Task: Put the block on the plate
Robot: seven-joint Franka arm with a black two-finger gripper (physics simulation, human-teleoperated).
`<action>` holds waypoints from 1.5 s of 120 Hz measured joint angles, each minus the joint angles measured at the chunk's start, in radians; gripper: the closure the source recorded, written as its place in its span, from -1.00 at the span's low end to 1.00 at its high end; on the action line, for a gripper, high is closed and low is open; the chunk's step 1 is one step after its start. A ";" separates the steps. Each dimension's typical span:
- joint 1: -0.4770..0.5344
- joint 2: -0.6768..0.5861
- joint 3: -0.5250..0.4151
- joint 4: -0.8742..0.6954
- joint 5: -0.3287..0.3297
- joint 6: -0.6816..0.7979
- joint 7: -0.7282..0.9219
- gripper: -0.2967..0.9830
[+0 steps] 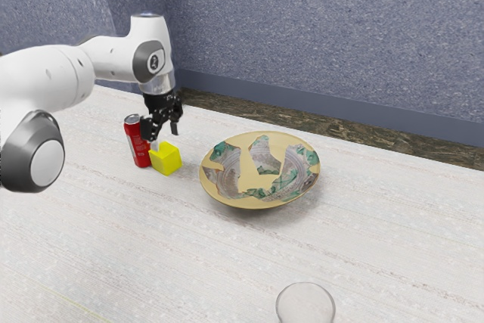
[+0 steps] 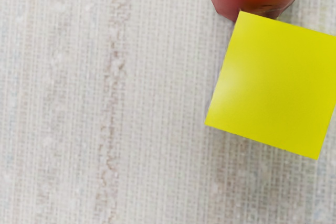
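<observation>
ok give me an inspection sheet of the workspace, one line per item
surface: pale, streaked table
job's things: yellow block on the table, not yet on the patterned plate
clutter: red can upright close beside the block, contact unclear; clear round glass, cut off by the exterior view's lower edge
gripper: open, close above the block
cables: nothing seen
surroundings: blue-grey wall, dark brown floor
</observation>
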 joint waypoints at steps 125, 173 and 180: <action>0.156 0.293 -0.093 0.290 0.005 0.015 -0.015 -0.54; 0.176 0.313 -0.113 0.292 0.004 0.024 -0.012 -0.51; 0.184 0.316 -0.121 0.292 0.004 0.027 -0.012 -0.47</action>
